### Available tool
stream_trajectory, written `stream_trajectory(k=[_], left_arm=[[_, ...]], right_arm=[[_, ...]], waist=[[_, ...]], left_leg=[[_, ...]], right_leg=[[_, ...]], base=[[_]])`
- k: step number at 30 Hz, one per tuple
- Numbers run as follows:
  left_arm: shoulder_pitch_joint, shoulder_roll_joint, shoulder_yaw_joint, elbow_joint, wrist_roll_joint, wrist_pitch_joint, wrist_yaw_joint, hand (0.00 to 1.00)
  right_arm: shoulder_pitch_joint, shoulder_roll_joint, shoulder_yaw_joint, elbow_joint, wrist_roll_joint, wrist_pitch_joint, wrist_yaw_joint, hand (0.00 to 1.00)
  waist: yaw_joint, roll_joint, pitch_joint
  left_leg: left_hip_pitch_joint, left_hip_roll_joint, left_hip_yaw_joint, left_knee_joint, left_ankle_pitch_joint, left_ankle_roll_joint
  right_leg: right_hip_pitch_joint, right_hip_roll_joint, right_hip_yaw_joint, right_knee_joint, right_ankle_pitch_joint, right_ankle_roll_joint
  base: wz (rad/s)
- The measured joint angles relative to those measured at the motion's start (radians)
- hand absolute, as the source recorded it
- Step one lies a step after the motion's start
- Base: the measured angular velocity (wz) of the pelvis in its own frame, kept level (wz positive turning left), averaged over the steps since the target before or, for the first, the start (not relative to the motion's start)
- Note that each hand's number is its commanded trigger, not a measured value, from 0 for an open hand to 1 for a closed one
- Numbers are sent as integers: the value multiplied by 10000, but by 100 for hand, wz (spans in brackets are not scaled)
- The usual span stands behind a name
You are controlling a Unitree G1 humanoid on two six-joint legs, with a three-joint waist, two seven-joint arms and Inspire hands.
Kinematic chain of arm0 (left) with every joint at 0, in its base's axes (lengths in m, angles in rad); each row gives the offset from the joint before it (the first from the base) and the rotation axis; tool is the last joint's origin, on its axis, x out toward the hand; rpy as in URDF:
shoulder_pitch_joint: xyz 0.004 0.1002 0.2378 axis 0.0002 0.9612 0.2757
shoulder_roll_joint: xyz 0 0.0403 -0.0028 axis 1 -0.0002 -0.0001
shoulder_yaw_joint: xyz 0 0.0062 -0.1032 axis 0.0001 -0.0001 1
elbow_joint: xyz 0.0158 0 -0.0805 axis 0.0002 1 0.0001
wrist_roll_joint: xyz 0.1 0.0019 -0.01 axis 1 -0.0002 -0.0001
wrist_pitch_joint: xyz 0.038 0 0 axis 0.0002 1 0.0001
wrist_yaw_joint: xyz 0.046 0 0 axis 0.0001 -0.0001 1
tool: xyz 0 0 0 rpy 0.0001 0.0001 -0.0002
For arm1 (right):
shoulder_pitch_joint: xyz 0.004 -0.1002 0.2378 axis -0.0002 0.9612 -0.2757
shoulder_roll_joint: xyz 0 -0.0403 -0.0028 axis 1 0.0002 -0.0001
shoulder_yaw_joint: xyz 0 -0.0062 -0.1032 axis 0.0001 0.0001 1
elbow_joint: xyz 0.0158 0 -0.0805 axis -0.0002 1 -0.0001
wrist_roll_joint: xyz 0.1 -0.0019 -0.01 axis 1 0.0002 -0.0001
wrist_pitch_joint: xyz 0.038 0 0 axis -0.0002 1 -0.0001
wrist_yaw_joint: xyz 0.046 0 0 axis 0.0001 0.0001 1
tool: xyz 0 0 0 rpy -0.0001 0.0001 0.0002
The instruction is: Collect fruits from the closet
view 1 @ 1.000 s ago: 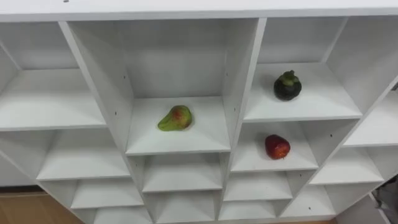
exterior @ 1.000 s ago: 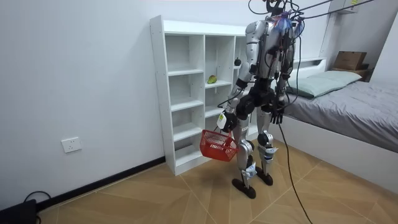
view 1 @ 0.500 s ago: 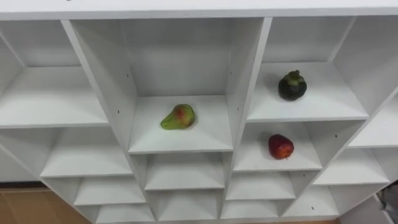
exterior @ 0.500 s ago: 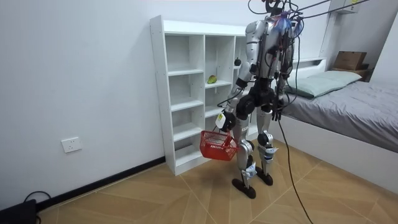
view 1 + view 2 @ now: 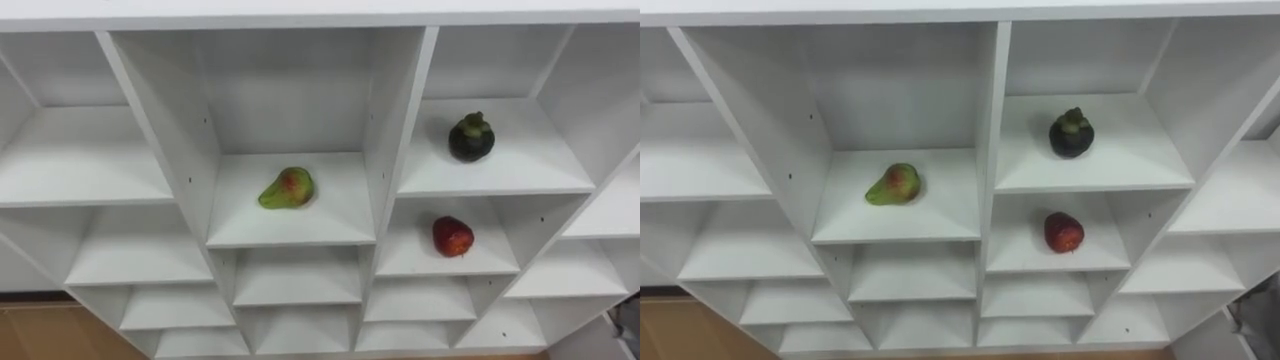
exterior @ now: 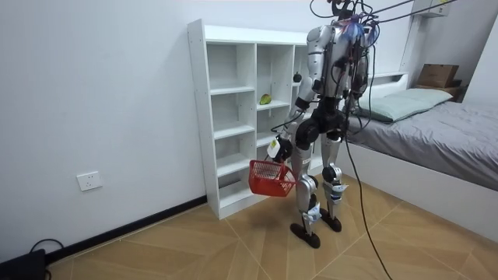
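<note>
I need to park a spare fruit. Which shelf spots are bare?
The left-column shelves beside the pear are bare, as is the one below it. Taken: the shelves under the mangosteen and the red fruit beneath it.

In the eye views the closet [image 5: 392,130] ran off the sides. Its far-left and far-right columns were cut, but its lowest shelves were in view. In the room view the robot's body hid the closet's right columns. What lay in the basket [image 6: 272,180] under the left hand [image 6: 275,148] was too small to tell.
</note>
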Motion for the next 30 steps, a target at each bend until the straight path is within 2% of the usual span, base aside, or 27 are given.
stream_trajectory(k=[2,4,7,10,15,19,20,23,27,30], left_arm=[[-1,1,29,-111,-54,-191,35,100],[67,0,14,-439,-71,-256,43,100],[153,-15,22,-929,-406,-401,111,100],[68,-30,16,-952,-551,-672,281,100],[51,-139,9,-942,-1044,-1134,308,100],[99,-209,5,-936,-1190,-1495,309,100],[129,-184,5,-929,-1199,-1577,312,100],[174,-100,-12,-920,-1414,-1651,317,100],[202,-40,-15,-886,-1578,-1816,327,100],[193,-1,-15,-778,-1582,-1859,321,100]], right_arm=[[133,117,-240,-825,368,-521,-184,0],[313,184,-235,-1554,393,-681,-219,0],[1035,205,-113,-3567,377,-807,-291,0],[1482,213,-55,-4969,244,-933,-458,0],[1781,223,-44,-6456,121,-1218,-793,0],[2065,217,-52,-8557,-126,-1363,-1007,0],[2089,202,-52,-9154,-62,-1528,-1130,0],[2081,203,-47,-9966,-62,-2106,-1626,0],[2096,196,-37,-10201,-86,-2051,-1890,0],[2110,173,-36,-10373,-83,-2048,-2137,0]], waist=[[-22,-26,-28],[-24,-59,-54],[18,-59,-81],[19,-55,-86],[-23,-89,-64],[6,-76,-72],[14,-62,-43],[-48,-69,-41],[29,-117,-38],[21,-59,-48]], left_leg=[[-135,18,43,18,4,-4],[-179,18,42,22,4,-5],[-201,16,42,15,4,-5],[-190,17,50,7,4,-5],[-197,19,118,-11,4,-4],[-374,56,377,-14,4,-4],[-377,59,410,-17,4,-4],[-375,57,463,-28,3,-2],[-393,65,599,-56,4,-1],[-455,62,645,-79,3,0]], right_leg=[[-152,13,-22,3,31,-21],[-187,12,-49,1,34,-21],[-199,14,-23,-13,36,-23],[-214,17,31,-4,38,-25],[-282,17,108,34,50,-28],[-579,50,372,186,66,-37],[-606,79,481,164,90,-39],[-684,80,543,157,111,-28],[-743,94,663,179,147,-22],[-839,95,664,197,162,-17]], base=[[-2],[0],[0],[-1],[-5],[-18],[-19],[-7],[-11],[-5]])
